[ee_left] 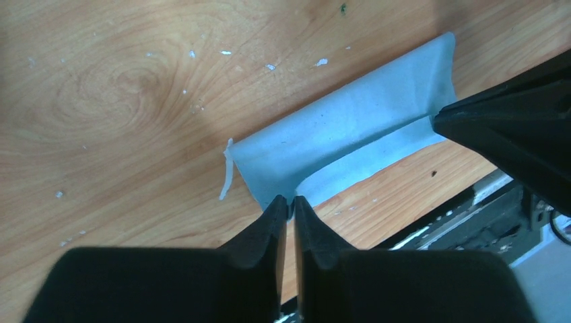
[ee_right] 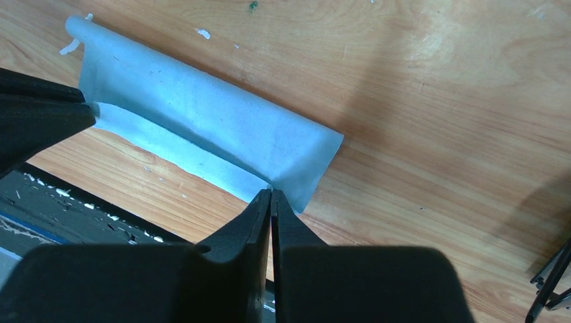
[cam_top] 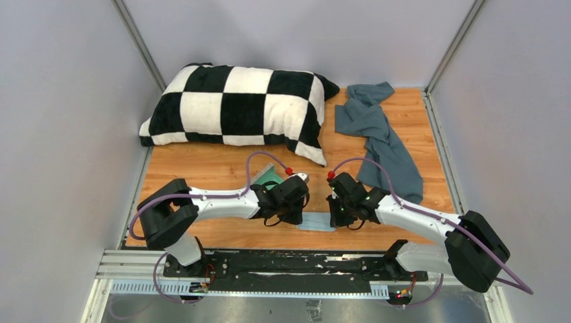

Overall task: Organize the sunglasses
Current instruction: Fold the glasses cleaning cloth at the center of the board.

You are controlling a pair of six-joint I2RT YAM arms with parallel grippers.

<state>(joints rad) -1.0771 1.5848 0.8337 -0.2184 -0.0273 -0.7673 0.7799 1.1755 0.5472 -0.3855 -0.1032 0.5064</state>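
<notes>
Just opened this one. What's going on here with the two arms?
Both arms are on a light-blue cloth lying at the near edge of the table. The left claw is pinched shut on one end of it and the right claw on the other, with the cloth folded over on itself. The sunglasses do not show clearly in any view.

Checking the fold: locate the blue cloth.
Top view: blue cloth at the table's near edge, centre, its ends pinched by the left gripper and right gripper.
</notes>
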